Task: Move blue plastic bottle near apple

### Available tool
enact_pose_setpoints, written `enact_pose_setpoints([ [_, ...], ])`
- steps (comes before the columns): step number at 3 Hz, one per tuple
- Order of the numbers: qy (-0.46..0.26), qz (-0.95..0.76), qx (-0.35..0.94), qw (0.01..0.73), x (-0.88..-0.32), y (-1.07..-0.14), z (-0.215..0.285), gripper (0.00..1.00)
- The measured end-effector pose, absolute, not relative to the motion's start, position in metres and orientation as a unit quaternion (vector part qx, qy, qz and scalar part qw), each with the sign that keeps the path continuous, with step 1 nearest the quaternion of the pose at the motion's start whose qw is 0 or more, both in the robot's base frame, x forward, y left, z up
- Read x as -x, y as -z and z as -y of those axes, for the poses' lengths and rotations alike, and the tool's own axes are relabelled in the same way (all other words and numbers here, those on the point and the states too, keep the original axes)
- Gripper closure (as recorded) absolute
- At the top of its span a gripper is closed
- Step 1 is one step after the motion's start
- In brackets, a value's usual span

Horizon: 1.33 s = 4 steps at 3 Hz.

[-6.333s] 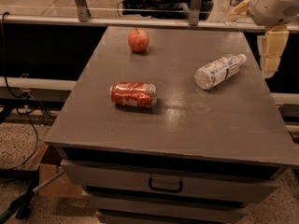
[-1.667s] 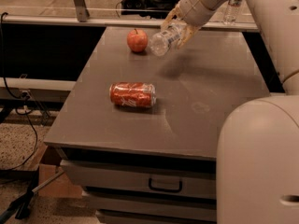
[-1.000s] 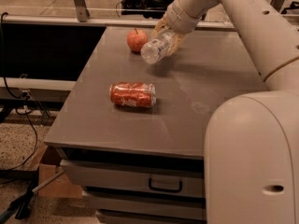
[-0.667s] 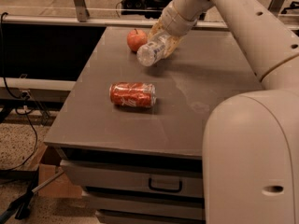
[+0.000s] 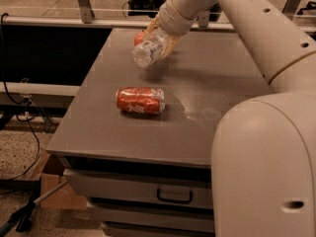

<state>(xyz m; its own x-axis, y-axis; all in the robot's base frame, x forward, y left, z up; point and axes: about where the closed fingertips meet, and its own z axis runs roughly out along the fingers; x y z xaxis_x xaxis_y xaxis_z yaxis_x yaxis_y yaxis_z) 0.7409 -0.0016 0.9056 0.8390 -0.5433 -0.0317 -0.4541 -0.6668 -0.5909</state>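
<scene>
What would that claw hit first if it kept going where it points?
The gripper, over the far tabletop, holds the bottle aimed down-left: likely that surface beside the apple; depth unclear.

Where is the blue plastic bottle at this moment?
In the camera view, the tool holds the blue plastic bottle tilted over the table's far left part, just in front of the apple, beyond the red can.

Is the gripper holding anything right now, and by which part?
Yes: the gripper holds the blue plastic bottle around its upper half; the lower end juts free, tilted, in front of the apple.
</scene>
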Motion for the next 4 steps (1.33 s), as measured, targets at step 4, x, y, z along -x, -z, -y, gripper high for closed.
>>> enact_pose_setpoints([
  [4, 0.121, -0.324, 0.876, 0.336, -0.733, -0.954, 0.048, 0.0],
])
